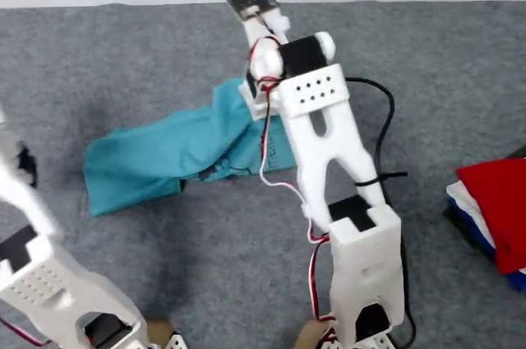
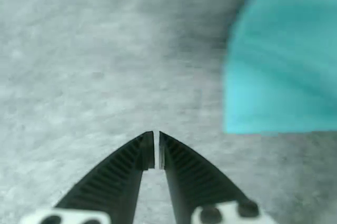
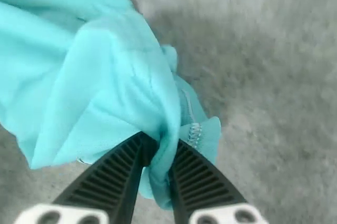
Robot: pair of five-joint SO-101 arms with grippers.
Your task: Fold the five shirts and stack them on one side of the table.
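Note:
A teal shirt (image 1: 177, 153) lies partly folded across the middle of the grey table, its right end lifted. My right gripper (image 3: 158, 153) is shut on a bunched edge of that teal shirt (image 3: 100, 71); from above, the right arm (image 1: 316, 103) reaches over the shirt's right end. My left gripper (image 2: 156, 153) hangs shut and empty over bare felt, apart from a corner of the teal shirt (image 2: 281, 60). The left arm (image 1: 41, 275) stands at the near left.
A stack of folded shirts (image 1: 493, 209), red on top with white and blue beneath, sits at the table's right edge. Grey felt (image 1: 148, 53) covers the table, with free room at the far left and near middle.

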